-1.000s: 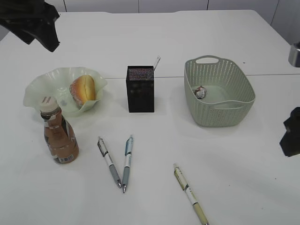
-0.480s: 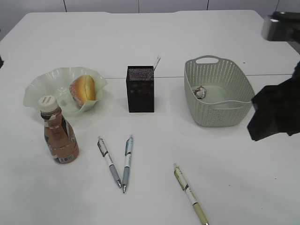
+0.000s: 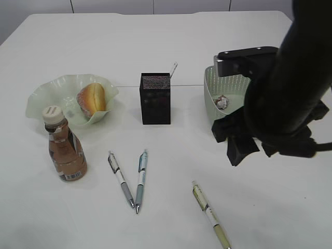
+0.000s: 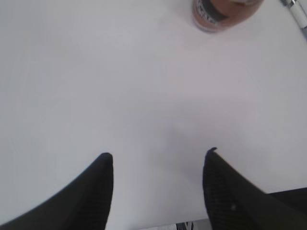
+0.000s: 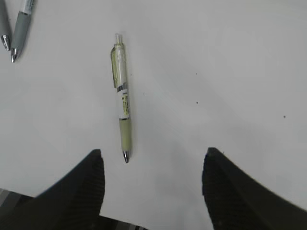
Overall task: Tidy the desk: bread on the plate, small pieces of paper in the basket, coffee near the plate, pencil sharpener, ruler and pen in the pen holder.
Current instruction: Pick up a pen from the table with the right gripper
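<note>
White tabletop [image 3: 171,36] carries every item of the job. Completed placements, as far as can be judged: the golden bread roll [image 3: 92,98] lies in the pale green ruffled glass plate [image 3: 39,98]; the brown coffee bottle with the white cap [image 3: 63,150] stands just beside that plate; a small crumpled scrap of paper [image 3: 222,101] rests inside the sage green woven plastic basket [image 3: 218,85]. The black mesh pen holder [image 3: 155,98] holds one slender pale item, possibly the ruler, though the view is too coarse to confirm. No pencil sharpener is discernible.

Outstanding: three pens lie flat on the table. Two grey-barrelled pens [image 3: 130,179] lie side by side in front of the holder; the yellow-green clear-barrelled pen [image 5: 122,110] lies apart to their right.

The right gripper [image 5: 151,160] hangs above the table with its jaws spread and empty, the yellow-green pen beside its left jaw. The left gripper [image 4: 158,155] is likewise spread and empty, over bare table near the bottle.
</note>
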